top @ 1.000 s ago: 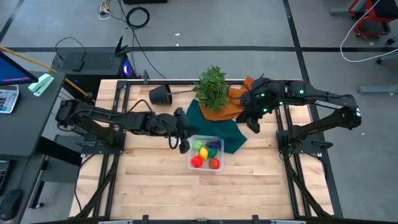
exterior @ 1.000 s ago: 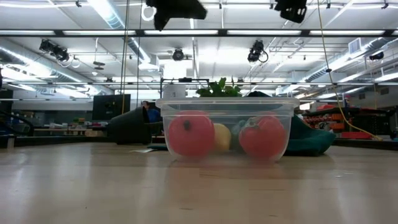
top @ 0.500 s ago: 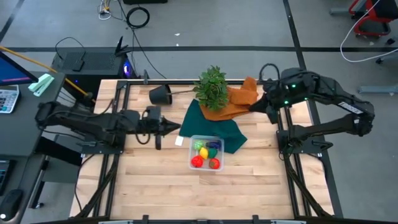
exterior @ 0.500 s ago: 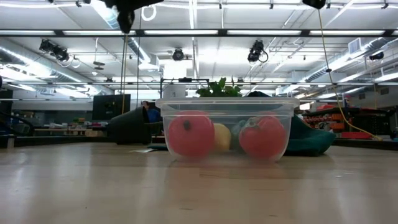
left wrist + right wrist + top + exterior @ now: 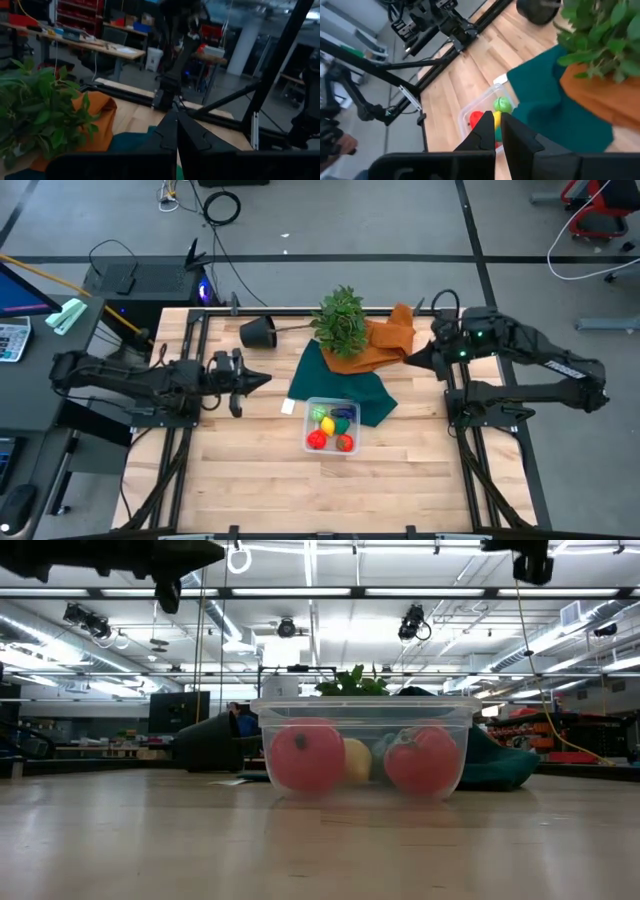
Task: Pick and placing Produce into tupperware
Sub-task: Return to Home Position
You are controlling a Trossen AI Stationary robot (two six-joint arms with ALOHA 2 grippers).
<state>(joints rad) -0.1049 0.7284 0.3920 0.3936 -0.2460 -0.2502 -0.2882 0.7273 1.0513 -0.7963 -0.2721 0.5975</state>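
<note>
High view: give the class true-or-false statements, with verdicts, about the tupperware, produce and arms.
The tupperware holds two red produce pieces. True.
The left gripper grips a lemon. False: its fingers are shut, empty.
The potted plant stands inside the tupperware. False: it lies tipped over outside it.
A small white block lies beside the tupperware. True.
The right gripper hovers over the tupperware. False: it is near the table's right side.

Low view chops the left arm and right arm off at the top edge, so only dark bits show. The tupperware wall hazes the produce, and the yellow piece sits mostly behind two red ones. In the right wrist view, the right gripper covers part of the container. From above, the pieces are small, but some can be named.
</note>
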